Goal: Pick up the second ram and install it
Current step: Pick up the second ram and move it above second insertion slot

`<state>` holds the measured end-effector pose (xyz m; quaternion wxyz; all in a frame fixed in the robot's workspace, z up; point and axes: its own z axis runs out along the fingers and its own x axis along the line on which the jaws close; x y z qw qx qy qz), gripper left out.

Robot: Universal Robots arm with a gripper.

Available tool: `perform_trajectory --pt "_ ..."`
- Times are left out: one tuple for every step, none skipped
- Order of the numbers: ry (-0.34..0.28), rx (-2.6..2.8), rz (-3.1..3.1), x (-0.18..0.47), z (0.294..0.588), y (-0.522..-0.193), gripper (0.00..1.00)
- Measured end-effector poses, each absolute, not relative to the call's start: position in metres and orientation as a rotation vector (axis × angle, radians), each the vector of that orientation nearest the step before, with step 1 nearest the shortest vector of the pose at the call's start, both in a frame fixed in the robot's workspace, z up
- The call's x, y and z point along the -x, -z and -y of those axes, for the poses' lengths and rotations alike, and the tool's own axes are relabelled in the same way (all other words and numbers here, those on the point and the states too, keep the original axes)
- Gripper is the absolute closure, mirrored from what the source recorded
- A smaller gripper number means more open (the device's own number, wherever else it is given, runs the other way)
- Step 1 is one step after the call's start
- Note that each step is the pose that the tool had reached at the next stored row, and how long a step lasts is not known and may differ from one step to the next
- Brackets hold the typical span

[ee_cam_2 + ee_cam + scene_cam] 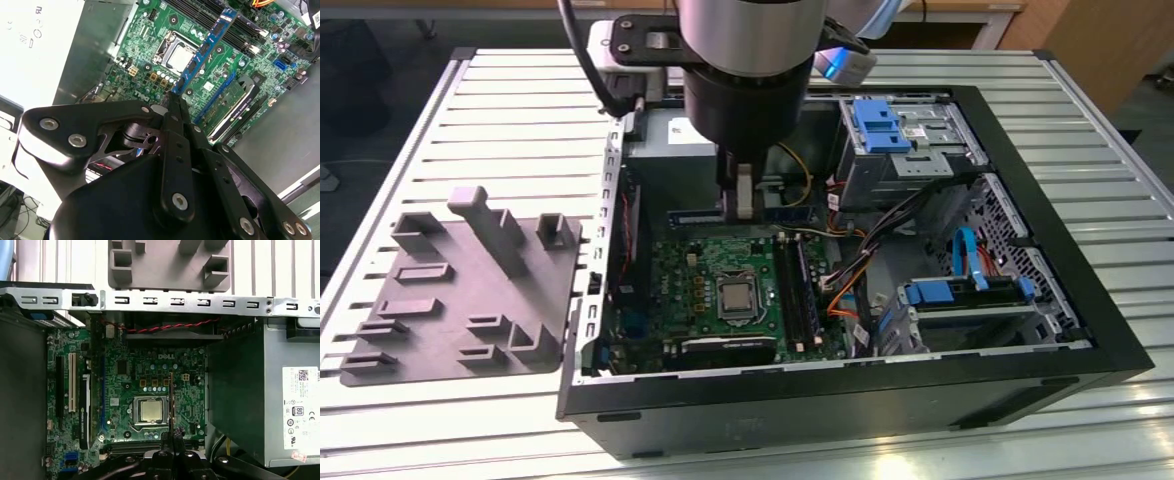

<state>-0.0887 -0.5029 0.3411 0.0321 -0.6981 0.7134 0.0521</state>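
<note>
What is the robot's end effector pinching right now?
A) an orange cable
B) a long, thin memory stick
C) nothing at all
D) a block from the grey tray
B: in the second wrist view the end effector is shut on the middle of the second ram, and the rest of the stick reaches out over the green motherboard.

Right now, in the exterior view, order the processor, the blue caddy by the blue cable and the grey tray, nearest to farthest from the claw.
1. Processor: on the board, by the claw.
2. Blue caddy: exterior view's right, inside the case.
3. Grey tray: exterior view's left, outside it.
</note>
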Motion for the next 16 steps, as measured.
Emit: perform_trajectory --pt "-0.161 2.15 -2.196 0.0884 0.5028 -0.3409 0.88" --pt "-0.161 2.149 -2.197 0.0882 0.5028 -0.3407 0.88" --pt "-0.161 2.149 -2.197 0.088 0.5028 -0.3405 0.88" --pt "-0.16 2.149 -2.197 0.0878 0.5028 -0.3402 0.88" --pt "-0.161 2.149 -2.196 0.0875 0.5028 -0.34 0.88" --pt "-0.161 2.149 -2.197 0.0873 0.5028 -0.3397 0.88" --pt "-0.161 2.149 -2.197 0.0873 0.5028 -0.3393 0.88" --pt "-0.161 2.149 -2.197 0.0871 0.5029 -0.3388 0.88" --pt "-0.161 2.149 -2.196 0.087 0.5029 -0.3384 0.88" --pt "-0.161 2.149 -2.196 0.0868 0.5028 -0.3379 0.88" --pt "-0.161 2.149 -2.197 0.0867 0.5028 -0.3374 0.88" --pt "-0.161 2.149 -2.197 0.0865 0.5029 -0.3368 0.88" --pt "-0.161 2.149 -2.197 0.0863 0.5029 -0.3363 0.88" --pt "-0.16 2.149 -2.196 0.086 0.5029 -0.3358 0.88" --pt "-0.16 2.149 -2.196 0.0857 0.5029 -0.3353 0.88" --pt "-0.161 2.149 -2.196 0.0855 0.5028 -0.3348 0.88"
